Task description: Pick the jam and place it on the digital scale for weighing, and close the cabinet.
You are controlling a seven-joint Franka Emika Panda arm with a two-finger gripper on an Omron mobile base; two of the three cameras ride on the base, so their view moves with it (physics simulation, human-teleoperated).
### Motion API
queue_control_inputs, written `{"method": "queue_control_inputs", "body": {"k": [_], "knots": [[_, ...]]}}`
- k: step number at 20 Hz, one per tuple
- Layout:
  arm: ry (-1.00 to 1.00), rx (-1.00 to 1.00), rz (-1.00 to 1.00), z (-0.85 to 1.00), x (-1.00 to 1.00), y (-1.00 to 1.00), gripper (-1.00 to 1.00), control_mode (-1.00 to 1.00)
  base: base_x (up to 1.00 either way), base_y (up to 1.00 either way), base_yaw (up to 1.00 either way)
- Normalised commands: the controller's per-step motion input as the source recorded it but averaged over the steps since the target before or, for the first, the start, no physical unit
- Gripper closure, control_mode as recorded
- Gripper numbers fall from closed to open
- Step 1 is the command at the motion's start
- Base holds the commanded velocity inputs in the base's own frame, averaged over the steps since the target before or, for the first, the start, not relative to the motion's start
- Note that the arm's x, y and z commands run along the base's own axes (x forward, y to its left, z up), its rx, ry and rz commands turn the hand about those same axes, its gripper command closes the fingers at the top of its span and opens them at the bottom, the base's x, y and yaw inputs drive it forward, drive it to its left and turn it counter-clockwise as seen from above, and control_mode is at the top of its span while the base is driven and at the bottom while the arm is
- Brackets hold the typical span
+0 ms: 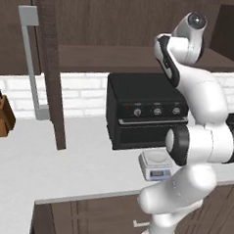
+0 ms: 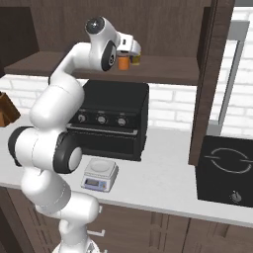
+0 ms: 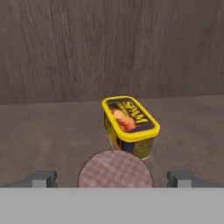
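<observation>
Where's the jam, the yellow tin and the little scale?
jam [image 3: 115, 169]: hand view, on its checked lid.
yellow tin [image 3: 130, 117]: hand view, on its printed top.
scale [image 2: 101, 167]: right base view, on its weighing plate.

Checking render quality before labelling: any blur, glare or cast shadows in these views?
Hand view: soft blur on the yellow tin and jam lid; no glare. Left base view: flat light, faint shading under the oven and digital scale. Right base view: even light, jam small but sharp.
</observation>
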Motion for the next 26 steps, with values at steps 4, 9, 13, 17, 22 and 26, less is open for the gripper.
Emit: {"method": "queue_control_inputs", "body": {"k": [4, 9, 13, 17, 22, 26], "knots": [[0.00, 0.00, 0.00, -0.15, 0.25, 0.00, -1.00, -1.00, 0.00, 0.00, 0.00], [0.00, 0.00, 0.01, -0.32, 0.05, -0.12, -1.00, -1.00, 0.00, 0.00, 0.00], [0.00, 0.00, 0.01, -0.40, -0.01, -0.04, -1.00, -1.00, 0.00, 0.00, 0.00], [0.00, 0.00, 0.02, -0.35, 0.00, 0.00, -1.00, -1.00, 0.00, 0.00, 0.00], [0.00, 0.00, 0.02, -0.35, 0.00, 0.00, 1.00, -1.00, 0.00, 0.00, 0.00], [-0.06, 0.00, 0.00, -0.01, 0.00, 0.00, 1.00, -1.00, 0.00, 0.00, 0.00]]}}
